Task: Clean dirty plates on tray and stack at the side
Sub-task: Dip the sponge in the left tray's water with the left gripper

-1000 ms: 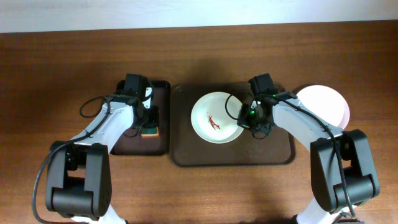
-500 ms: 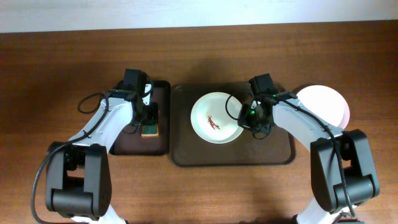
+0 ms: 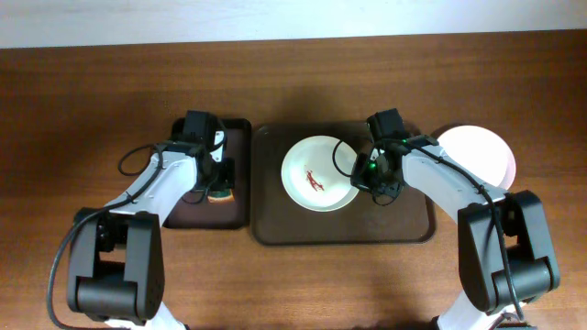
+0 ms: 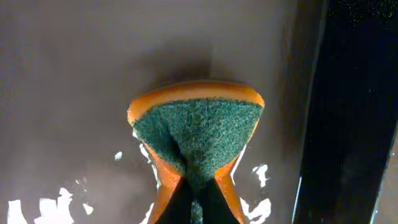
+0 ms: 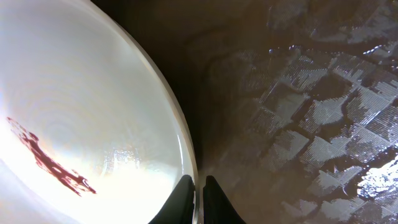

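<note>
A white plate [image 3: 316, 172] with a red sauce streak lies on the dark brown tray [image 3: 275, 225]. It also shows in the right wrist view [image 5: 81, 118]. My right gripper [image 3: 359, 170] [image 5: 198, 196] is shut on this plate's right rim. A plain white plate [image 3: 484, 154] lies on the table to the right of the tray. My left gripper [image 3: 220, 181] [image 4: 198, 202] is shut on an orange and green sponge [image 3: 221, 193] [image 4: 196, 134] over the smaller black tray [image 3: 238, 215].
The smaller black tray stands left of the brown tray, almost touching it. The brown tray's textured floor [image 5: 311, 112] shows wet glints beside the plate. Bare wooden table [image 3: 92, 110] lies around both trays.
My left gripper has closed over the black tray and the sponge looks squeezed narrower than before. The right arm and the plate have not moved.
</note>
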Robot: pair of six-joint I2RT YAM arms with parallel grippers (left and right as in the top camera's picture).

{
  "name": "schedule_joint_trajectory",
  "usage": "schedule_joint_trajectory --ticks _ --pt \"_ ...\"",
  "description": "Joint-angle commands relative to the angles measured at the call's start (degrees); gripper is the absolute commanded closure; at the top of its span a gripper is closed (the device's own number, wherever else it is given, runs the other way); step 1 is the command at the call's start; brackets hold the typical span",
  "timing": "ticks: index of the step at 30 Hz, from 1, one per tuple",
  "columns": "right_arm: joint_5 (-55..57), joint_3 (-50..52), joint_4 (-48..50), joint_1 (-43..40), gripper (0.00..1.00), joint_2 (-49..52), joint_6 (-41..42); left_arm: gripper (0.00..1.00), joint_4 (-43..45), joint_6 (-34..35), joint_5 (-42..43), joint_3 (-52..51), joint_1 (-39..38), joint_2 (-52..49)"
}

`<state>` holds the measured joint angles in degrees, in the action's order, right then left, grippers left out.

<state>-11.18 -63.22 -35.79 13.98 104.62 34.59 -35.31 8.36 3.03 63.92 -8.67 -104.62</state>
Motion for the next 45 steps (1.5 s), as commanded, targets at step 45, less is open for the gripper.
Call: schedule_joint_trajectory --ticks 45 --pt "4.6 0.0 6.4 0.3 0.86 2.6 -2.8 1.00 9.7 -0.3 -1.1 1.3 -0.2 15.6"
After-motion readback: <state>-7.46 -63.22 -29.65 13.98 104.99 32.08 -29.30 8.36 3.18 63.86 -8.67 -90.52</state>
